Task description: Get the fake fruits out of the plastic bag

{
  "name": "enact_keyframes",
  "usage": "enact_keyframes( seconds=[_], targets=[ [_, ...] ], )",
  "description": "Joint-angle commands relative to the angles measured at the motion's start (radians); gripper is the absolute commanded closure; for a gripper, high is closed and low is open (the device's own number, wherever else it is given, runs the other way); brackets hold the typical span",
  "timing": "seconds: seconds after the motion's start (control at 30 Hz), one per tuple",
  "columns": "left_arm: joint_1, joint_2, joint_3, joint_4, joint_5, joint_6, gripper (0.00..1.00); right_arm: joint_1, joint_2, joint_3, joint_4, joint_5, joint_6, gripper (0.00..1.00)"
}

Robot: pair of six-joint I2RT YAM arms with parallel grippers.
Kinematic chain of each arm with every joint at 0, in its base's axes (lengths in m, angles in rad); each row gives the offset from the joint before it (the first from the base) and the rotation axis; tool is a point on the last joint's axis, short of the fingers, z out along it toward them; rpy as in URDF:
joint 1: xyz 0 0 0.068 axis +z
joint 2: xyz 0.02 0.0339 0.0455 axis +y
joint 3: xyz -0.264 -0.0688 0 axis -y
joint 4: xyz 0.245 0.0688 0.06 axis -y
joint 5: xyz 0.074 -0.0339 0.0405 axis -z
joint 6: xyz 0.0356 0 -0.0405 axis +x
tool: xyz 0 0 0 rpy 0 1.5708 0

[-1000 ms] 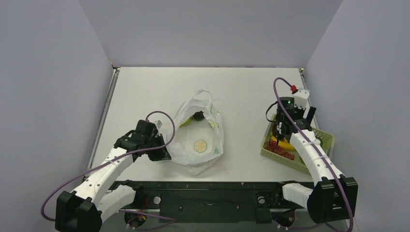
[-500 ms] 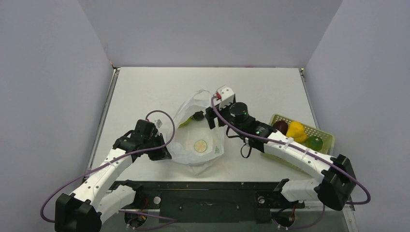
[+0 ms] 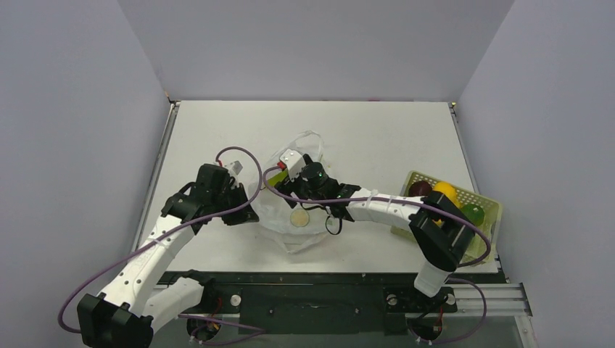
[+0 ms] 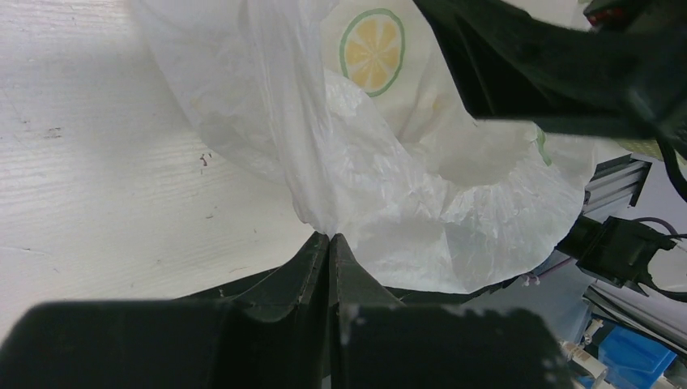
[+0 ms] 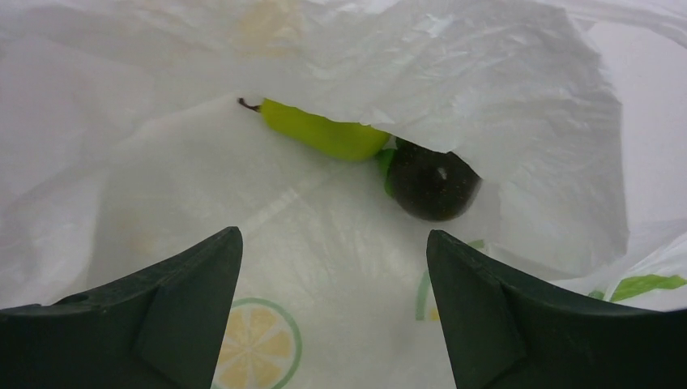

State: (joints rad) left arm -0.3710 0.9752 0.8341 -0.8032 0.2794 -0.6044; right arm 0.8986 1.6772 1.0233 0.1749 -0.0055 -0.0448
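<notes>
**BAG UNLOADING: PRESENT STATE**

The table (image 3: pixel 217 130) carries the bag (image 3: pixel 279 221) near its centre and the basket (image 3: pixel 487 205) at its right edge, well apart. The bag lies crumpled with its mouth open.

Left gripper (image 4: pixel 329 240): clenched on a fold at the bag's left edge, well above the table surface.

Right gripper (image 5: pixel 334 235): released, jaws spread wide with nothing between them. It is positioned inside the bag mouth and faces the contents.

Inside the bag, the pear (image 5: pixel 324 134) lies partly under a fold of film. The purple fruit (image 5: pixel 433 182) lies just beside its thick end.

The basket holds a dark fruit (image 3: pixel 419 190), a yellow fruit (image 3: pixel 444 193) and a green fruit (image 3: pixel 473 214), side by side.
</notes>
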Motion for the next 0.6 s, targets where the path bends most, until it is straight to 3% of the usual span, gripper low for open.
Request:
enact_keyframes(
  seconds=[0.0,0.37,0.57],
  targets=[
    [0.003,0.003,0.048,-0.024,0.014,0.030,1.00,0.006,0.084,0.098,0.057,0.211,-0.102,0.20],
    [0.001,-0.001,0.049,-0.034,0.045,0.038,1.00,0.003,0.249,0.222,0.035,0.368,-0.273,0.20],
    [0.000,-0.010,0.037,-0.043,0.051,0.039,1.00,-0.019,0.333,0.268,0.038,0.337,-0.318,0.18]
  ],
)
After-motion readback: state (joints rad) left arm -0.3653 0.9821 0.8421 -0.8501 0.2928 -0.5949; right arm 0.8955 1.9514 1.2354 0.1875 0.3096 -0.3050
